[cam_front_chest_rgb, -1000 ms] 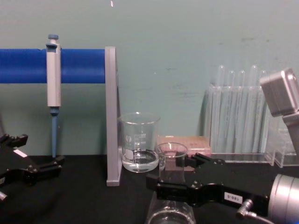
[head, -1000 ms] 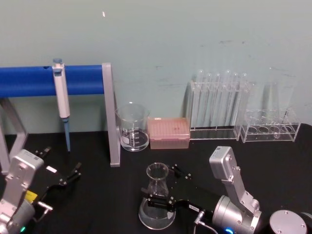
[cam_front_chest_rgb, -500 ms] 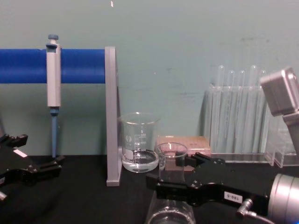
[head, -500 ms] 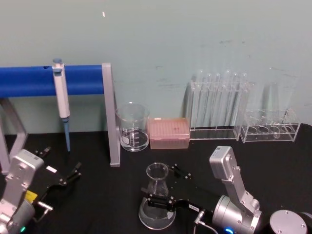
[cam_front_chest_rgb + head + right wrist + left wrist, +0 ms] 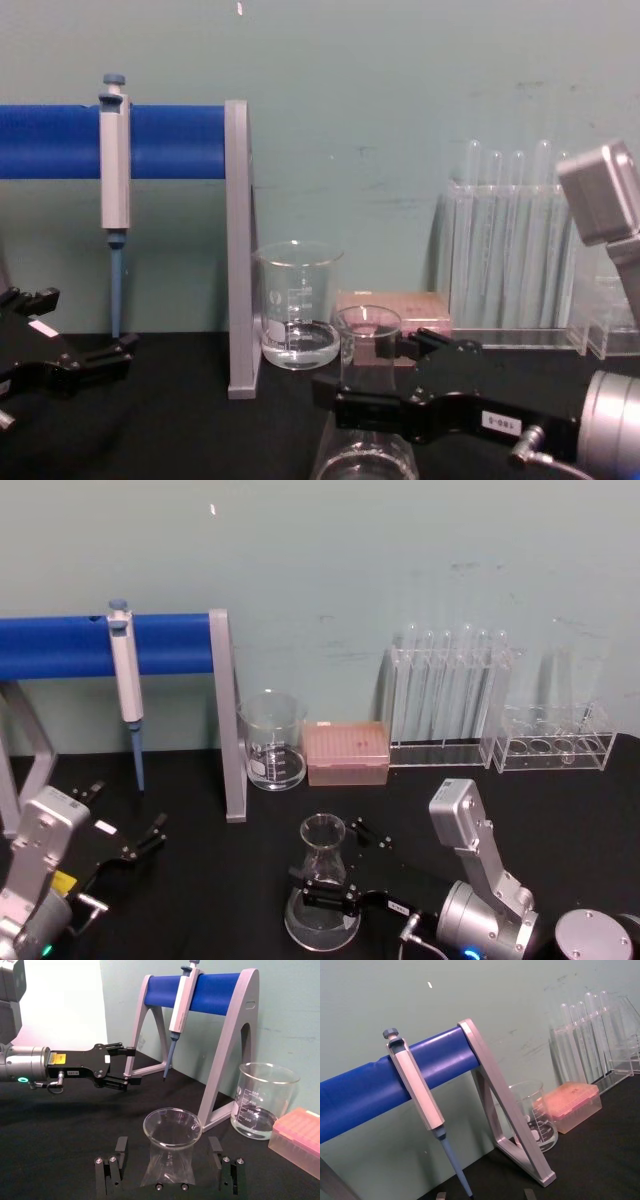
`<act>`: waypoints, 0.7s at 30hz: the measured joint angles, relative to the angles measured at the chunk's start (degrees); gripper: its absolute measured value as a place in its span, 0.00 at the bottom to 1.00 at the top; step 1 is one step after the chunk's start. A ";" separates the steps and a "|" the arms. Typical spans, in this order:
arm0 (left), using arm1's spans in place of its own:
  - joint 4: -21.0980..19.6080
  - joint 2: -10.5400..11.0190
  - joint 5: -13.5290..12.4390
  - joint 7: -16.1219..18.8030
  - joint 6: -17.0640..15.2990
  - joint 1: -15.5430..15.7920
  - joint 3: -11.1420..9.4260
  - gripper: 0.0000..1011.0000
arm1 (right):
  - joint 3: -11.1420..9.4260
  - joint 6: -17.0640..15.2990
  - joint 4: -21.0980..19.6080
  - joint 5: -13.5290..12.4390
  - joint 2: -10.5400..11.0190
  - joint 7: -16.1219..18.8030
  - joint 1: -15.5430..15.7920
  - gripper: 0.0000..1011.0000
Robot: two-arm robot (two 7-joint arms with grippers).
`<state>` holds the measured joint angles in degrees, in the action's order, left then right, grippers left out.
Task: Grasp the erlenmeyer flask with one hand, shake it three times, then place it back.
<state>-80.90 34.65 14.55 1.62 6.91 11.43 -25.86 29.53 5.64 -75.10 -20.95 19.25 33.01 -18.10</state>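
Note:
The erlenmeyer flask (image 5: 322,848) stands upright on the black table, front centre, with a little clear liquid in its wide base. My right gripper (image 5: 335,862) is open and reaches in from the right, one finger on each side of the neck. In the right wrist view the flask (image 5: 172,1132) sits centred in the right gripper (image 5: 167,1149), with a gap on both sides. The chest view shows the same, flask (image 5: 368,335) inside right gripper (image 5: 368,372). My left gripper (image 5: 125,815) rests open at the front left, well away from the flask.
A blue-barred stand (image 5: 222,720) with a hanging pipette (image 5: 126,680) occupies the back left. Behind the flask stand a glass beaker (image 5: 273,742) and a pink tip box (image 5: 346,752). Test tube racks (image 5: 448,705) line the back right.

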 joint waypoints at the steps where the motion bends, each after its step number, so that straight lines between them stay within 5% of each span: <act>1: 0.00 0.00 0.00 0.00 0.00 0.00 0.00 0.99 | 0.00 -0.14 -0.19 -0.07 0.11 0.00 0.10 0.99; 21: 0.00 0.00 0.00 0.00 0.00 0.00 0.00 0.99 | -3.66 -5.18 -10.81 -2.92 6.17 -3.47 7.30 0.99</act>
<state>-80.90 34.65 14.55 1.62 6.91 11.43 -25.86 25.87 0.46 -85.90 -23.87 25.42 29.54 -10.80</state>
